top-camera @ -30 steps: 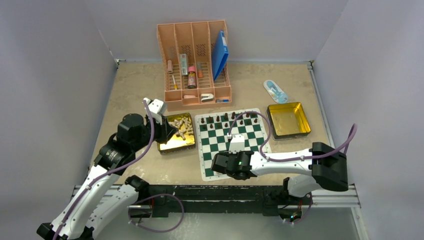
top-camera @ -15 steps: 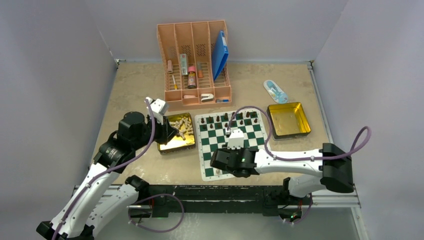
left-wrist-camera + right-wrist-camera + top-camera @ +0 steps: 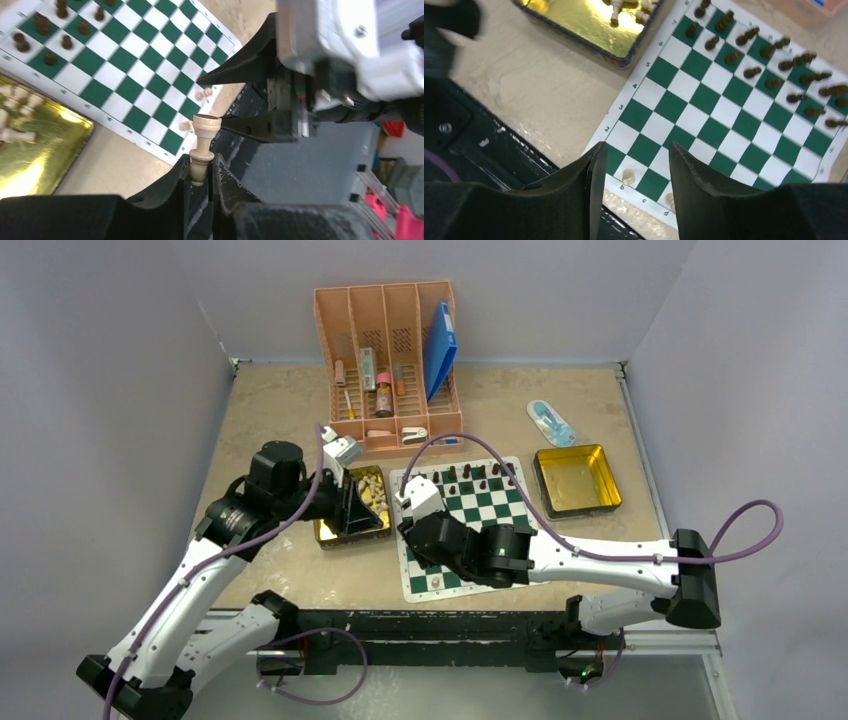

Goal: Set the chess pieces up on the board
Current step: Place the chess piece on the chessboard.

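Note:
The green-and-white board (image 3: 500, 515) lies mid-table. Dark chess pieces (image 3: 470, 475) fill its two far rows. A pale piece (image 3: 436, 582) stands on the near row. My left gripper (image 3: 200, 170) is shut on a pale piece (image 3: 204, 137), which sticks up out of the fingers. In the top view the left gripper (image 3: 355, 505) hangs over the left gold tin (image 3: 335, 528). My right gripper (image 3: 636, 150) is open and empty above the board's near left corner. Below it stand one pale piece (image 3: 628, 176) and another (image 3: 670, 200) half hidden by a finger.
Loose pale pieces (image 3: 372, 490) lie in the left tin. A pink organiser (image 3: 390, 365) stands behind the board. An empty gold tin (image 3: 578, 480) sits to the right, with a blue packet (image 3: 550, 422) beyond it. The right arm stretches across the board's near half.
My right jaws have opened and that arm has swung left and forward over the board, uncovering a pale piece on the near row. The left gripper has shifted right over the tin.

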You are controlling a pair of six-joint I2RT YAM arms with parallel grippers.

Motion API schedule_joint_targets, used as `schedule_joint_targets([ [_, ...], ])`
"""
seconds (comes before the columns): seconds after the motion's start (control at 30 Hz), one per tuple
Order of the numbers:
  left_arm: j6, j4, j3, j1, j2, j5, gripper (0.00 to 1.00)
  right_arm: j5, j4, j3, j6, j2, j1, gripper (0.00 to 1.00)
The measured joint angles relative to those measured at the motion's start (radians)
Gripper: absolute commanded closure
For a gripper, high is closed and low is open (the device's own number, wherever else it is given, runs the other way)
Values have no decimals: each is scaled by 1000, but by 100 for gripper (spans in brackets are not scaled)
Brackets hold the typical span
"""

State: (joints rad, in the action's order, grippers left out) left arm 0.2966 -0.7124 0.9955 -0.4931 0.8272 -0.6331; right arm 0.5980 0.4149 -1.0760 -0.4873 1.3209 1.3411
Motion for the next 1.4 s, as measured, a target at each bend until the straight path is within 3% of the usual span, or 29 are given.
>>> schedule_joint_targets([
  [0.33, 32, -84, 1, 0, 64, -143, 97, -101, -90, 0, 381, -109, 43, 46],
  [0.57, 43, -93, 1, 0, 135, -257, 97, -201, -243, 61, 665, -243, 65, 45],
  [0.9, 32, -95, -1, 0, 153, -368, 96, -249, -335, 93, 1004, -188, 73, 45],
  [1.2, 21, -120, -10, 0, 163, -386, 94, -295, -385, 104, 1173, -184, 73, 45],
  [1.4, 21, -120, -12, 0, 165, -393, 94, -372, -420, 136, 1235, -190, 73, 51],
])
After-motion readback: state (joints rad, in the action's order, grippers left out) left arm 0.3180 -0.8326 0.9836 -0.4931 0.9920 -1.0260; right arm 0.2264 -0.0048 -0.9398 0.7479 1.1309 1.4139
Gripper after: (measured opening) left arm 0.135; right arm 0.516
